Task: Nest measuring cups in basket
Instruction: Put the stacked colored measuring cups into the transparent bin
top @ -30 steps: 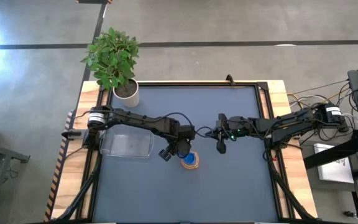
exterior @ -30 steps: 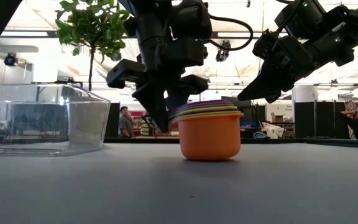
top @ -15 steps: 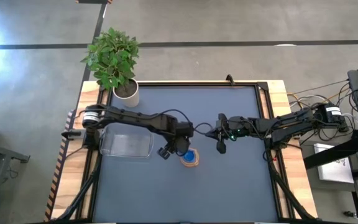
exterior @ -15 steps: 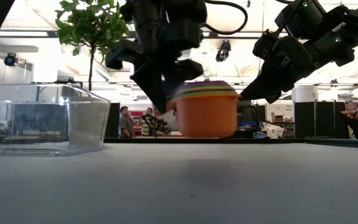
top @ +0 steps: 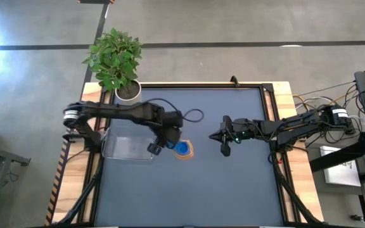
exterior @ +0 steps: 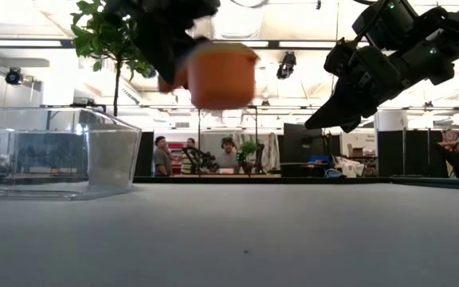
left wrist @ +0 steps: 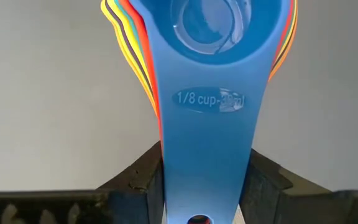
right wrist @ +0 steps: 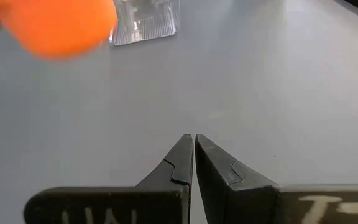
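Note:
The measuring cups (top: 182, 149) are nested in one stack, blue innermost and orange outermost, and hang in the air over the table's middle, right of the basket. In the low view the stack's orange bowl (exterior: 221, 73) is high above the table. My left gripper (top: 165, 144) is shut on the stack's handles. The basket (top: 128, 147), a clear rectangular tray, rests flat on the table's left part. My right gripper (top: 225, 147) is shut, holds nothing, and hovers right of the stack. My left gripper pinches the stacked flat handles (left wrist: 205, 186) between its two fingers, one finger (left wrist: 138, 180) on each side edge, near the handles' free end. The fingers come level, along the handles. The stack is lifted clear of the table, bowls upright and beyond the fingertips.
A white pot with a green plant (top: 127, 92) stands at the table's far left corner, behind the basket. The grey table top (top: 233, 190) lies bare toward the near edge and the right. People and equipment show in the room beyond the table.
My left gripper has lifted the nested stack off the table and carried it up and toward the table's left, closer to the basket, staying shut on the handles. The stack has stayed upright. My right arm has kept still.

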{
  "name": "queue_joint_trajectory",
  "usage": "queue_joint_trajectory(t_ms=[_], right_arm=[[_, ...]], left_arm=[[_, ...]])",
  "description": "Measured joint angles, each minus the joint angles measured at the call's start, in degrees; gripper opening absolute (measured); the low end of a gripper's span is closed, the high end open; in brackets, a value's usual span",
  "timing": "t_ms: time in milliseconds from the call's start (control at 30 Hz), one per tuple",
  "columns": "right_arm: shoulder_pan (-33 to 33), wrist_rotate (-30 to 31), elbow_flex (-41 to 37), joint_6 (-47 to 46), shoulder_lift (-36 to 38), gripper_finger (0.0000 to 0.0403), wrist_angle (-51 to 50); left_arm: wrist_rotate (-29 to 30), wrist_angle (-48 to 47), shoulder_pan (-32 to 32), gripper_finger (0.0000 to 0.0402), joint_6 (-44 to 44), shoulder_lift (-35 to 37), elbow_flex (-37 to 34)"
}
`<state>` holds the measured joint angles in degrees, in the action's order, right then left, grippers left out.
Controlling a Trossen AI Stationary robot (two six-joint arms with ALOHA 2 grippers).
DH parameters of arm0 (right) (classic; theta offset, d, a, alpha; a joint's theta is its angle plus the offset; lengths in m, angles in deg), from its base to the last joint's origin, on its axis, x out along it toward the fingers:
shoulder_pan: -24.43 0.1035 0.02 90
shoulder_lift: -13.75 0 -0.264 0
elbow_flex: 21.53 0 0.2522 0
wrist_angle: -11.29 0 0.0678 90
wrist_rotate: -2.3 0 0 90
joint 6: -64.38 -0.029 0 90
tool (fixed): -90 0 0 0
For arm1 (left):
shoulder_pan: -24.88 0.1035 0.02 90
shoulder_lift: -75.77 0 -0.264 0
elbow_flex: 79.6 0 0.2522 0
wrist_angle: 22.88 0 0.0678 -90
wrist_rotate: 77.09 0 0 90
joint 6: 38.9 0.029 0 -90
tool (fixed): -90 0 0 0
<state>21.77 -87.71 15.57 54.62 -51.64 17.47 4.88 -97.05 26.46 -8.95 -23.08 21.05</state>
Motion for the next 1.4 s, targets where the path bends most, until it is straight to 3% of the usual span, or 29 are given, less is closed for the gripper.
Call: queue_joint_trajectory(t_ms=[167,533,733,1000,1400], right_arm=[[0.0,0.0,0.0,0.2,0.0,0.0009,0.0],[0.0,0.0,0.0,0.8,0.0,0.0009,0.0],[0.0,0.1,0.0,0.9,0.0,0.0009,0.1],[0.0,1.6,0.0,1.0,0.0,0.0009,0.1],[0.0,1.6,0.0,1.0,0.0,0.0009,0.1]], left_arm=[[1.3,-2.3,1.5,0.013,-4.8,9.2,-4.2],[3.3,0.8,2.6,0.013,-15.1,36.0,-26.8],[6.0,-5.8,2.6,0.013,-19.3,45.9,-33.7],[6.2,-5.6,2.6,0.013,-22.6,49.8,-42.4],[7.6,-4.7,2.6,0.013,-22.8,42.8,-42.0]])
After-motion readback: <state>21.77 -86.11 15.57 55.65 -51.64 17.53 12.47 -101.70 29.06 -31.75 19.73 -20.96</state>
